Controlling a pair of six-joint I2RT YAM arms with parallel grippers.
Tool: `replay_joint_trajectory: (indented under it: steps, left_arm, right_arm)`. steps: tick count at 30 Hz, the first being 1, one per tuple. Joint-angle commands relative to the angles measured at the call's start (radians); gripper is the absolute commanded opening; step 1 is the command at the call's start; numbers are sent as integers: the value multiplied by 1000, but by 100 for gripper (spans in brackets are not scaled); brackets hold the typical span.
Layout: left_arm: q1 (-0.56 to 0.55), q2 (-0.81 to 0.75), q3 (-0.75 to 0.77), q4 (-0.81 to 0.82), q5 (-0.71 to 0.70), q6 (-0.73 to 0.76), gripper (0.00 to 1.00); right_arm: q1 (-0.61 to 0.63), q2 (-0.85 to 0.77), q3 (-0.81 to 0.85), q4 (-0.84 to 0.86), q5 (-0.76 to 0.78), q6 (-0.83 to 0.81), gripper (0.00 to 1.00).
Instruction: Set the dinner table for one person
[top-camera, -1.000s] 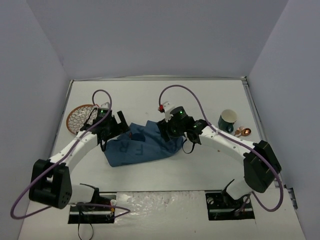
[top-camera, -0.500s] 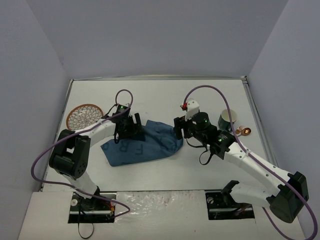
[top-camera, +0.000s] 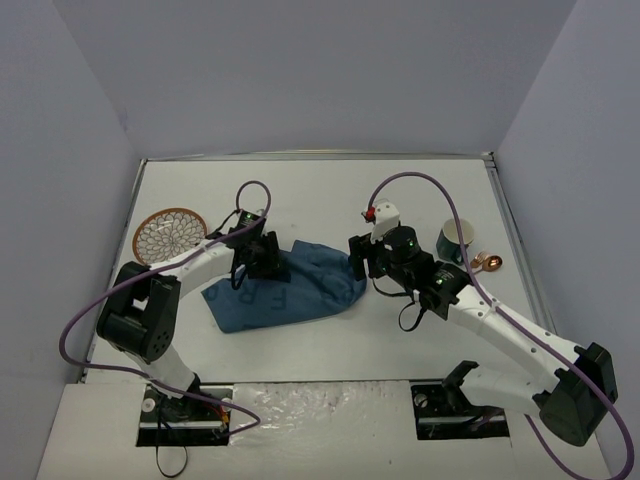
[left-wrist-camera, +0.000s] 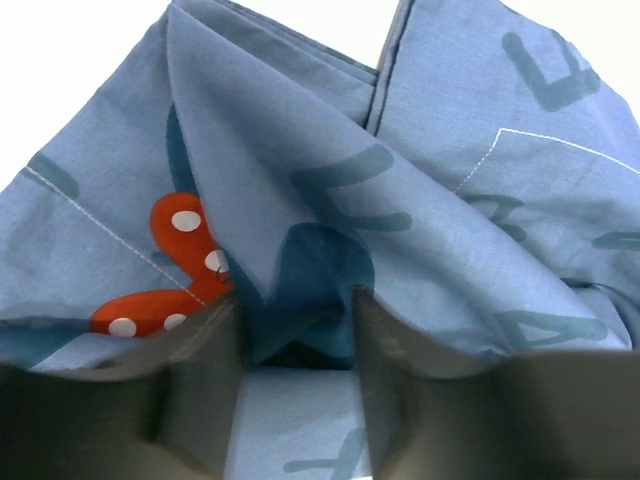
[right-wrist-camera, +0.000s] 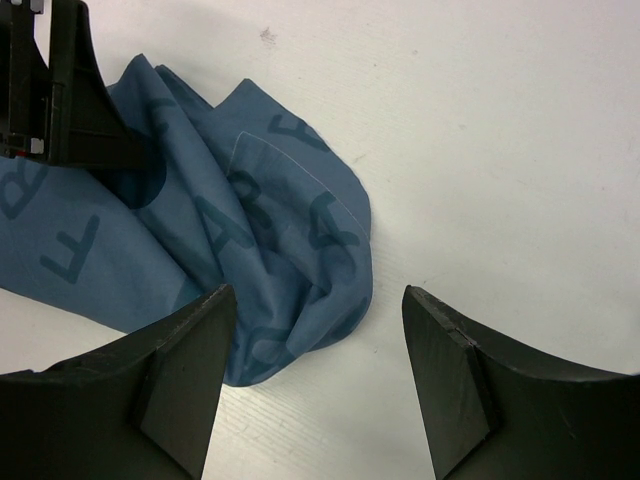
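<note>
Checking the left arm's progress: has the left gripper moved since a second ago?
Yes. The left gripper moved right, away from the round woven wicker coaster, onto the folds near the middle of the upper edge of the dark blue letter-printed cloth placemat.

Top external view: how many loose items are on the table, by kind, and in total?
Blue cloth placemat: 1
Round woven mat: 1
Mug: 1
Copper spoon: 1 (small, hard to make out)
Total: 4

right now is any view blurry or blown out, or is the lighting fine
left wrist: table blown out to flat white at upper left, left fingers soft, placemat print readable; right wrist: even light, placemat sharp, right fingers dark and slightly soft; top external: soft even light, no glare
</note>
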Motion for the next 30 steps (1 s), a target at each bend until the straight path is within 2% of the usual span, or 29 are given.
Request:
replay_joint_trajectory:
  steps: [1, 3, 5, 13, 18, 23, 28, 30]
  left_arm:
    - [-3, -54, 79, 4, -7, 25, 21]
    - [-4, -81, 112, -11, -16, 48, 6]
    - [-3, -112, 148, -36, -29, 75, 0]
    - [-3, -210, 311, -131, -19, 124, 0]
    - [-3, -257, 337, -154, -20, 133, 0]
    - [-9, -347, 216, -144, -5, 122, 0]
    - [-71, -520, -135, -79, -52, 72, 0]
    - [-77, -574, -196, -94, -65, 23, 0]
  right_arm:
    - [-7, -39, -9, 58, 34, 11, 64]
    - [-7, -44, -15, 58, 32, 16, 64]
    - [-6, -52, -21, 58, 30, 19, 64]
    - [-7, -75, -32, 63, 32, 36, 64]
    - [-6, -73, -36, 65, 25, 42, 64]
    - [-7, -63, -37, 70, 7, 45, 63]
    - [-6, -57, -49, 70, 1, 48, 63]
    - [-7, -49, -53, 69, -1, 47, 63]
